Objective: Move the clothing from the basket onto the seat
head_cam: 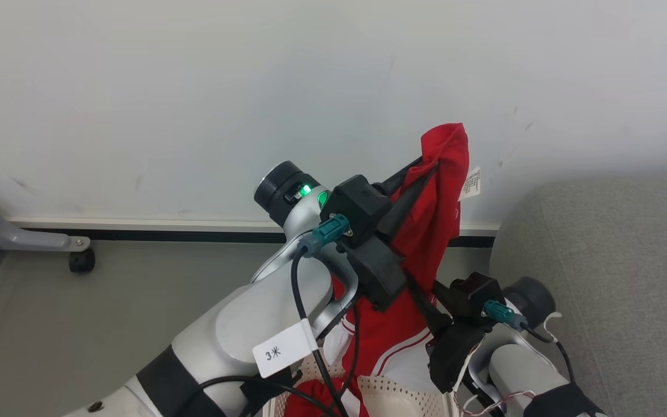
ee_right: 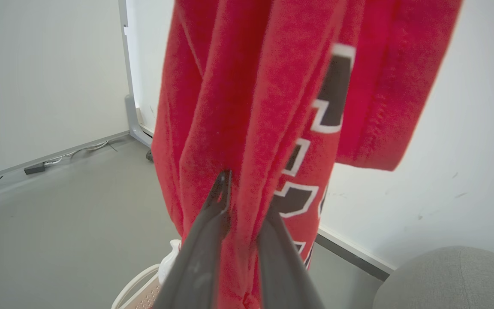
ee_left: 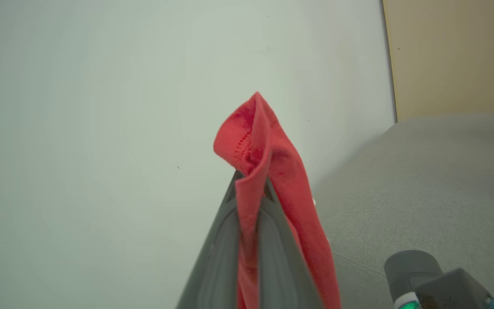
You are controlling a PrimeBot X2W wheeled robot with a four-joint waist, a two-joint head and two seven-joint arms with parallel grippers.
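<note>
Left pincer (ee_left: 251, 189) pinches the red clothing (head_cam: 438, 191) up high; right pincer (ee_right: 247, 201), narrow, clamps its lower fold above the basket (head_cam: 391, 399).

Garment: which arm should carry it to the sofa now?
Probably left: the left gripper clamps the garment at its top and holds it high, with the sofa close by. The right gripper pinches a lower fold.

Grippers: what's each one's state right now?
Left gripper: closed, holding up the soft bright red fabric garment by a fold.
Right gripper: closed on a lower fold of the same garment.
</note>
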